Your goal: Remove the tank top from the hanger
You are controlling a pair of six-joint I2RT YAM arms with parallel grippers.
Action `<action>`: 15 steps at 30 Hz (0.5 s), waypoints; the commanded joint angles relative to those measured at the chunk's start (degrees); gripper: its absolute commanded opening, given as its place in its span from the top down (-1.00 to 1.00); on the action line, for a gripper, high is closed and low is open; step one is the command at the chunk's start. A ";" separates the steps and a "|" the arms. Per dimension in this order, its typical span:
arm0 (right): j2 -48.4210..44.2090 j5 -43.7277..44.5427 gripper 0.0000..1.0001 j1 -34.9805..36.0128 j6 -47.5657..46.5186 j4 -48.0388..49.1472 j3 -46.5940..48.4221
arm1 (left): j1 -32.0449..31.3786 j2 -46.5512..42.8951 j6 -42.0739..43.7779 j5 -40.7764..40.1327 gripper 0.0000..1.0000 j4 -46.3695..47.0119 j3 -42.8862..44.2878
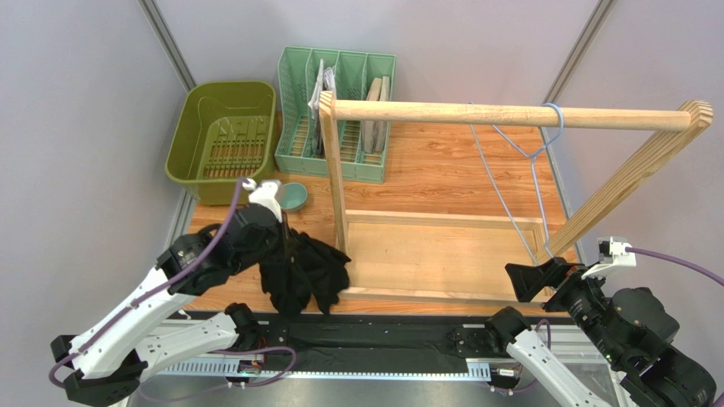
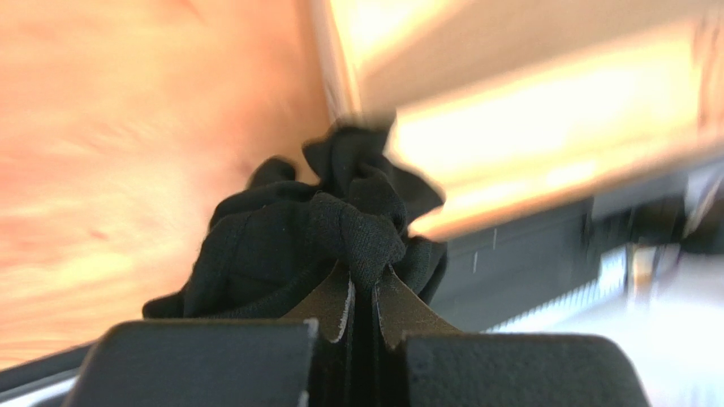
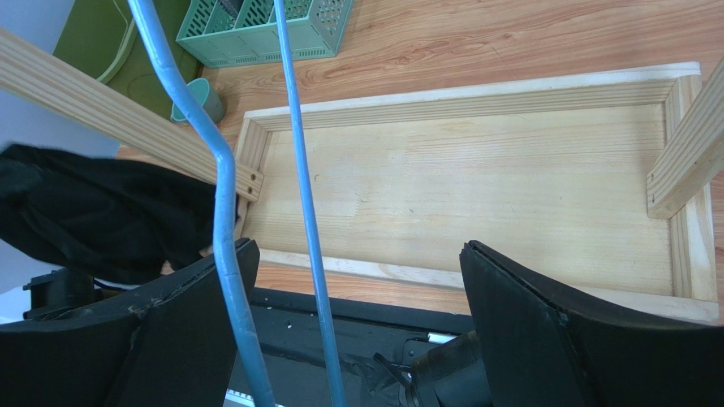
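Note:
The black tank top (image 1: 304,270) is off the hanger and hangs bunched from my left gripper (image 1: 274,240) near the table's front left. In the left wrist view the jaws (image 2: 364,284) are shut on a fold of the black fabric (image 2: 340,220). The light-blue wire hanger (image 1: 534,161) hangs bare from the wooden rail by its hook. My right gripper (image 1: 537,276) is open at the hanger's lower end. In the right wrist view the hanger's wires (image 3: 223,186) pass between its spread fingers (image 3: 357,254), untouched. The tank top shows at the left of that view (image 3: 93,212).
The wooden rack has a rail (image 1: 476,113), slanted posts and a flat base frame (image 1: 442,219). An olive bin (image 1: 223,131), a teal slotted rack (image 1: 340,110) and a small teal bowl (image 1: 294,197) stand at the back left.

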 commanded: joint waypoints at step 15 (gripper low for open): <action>2.64 -4.33 -0.91 0.25 1.22 3.73 -0.64 | 44.47 39.54 27.68 -4.82 1.00 26.08 60.63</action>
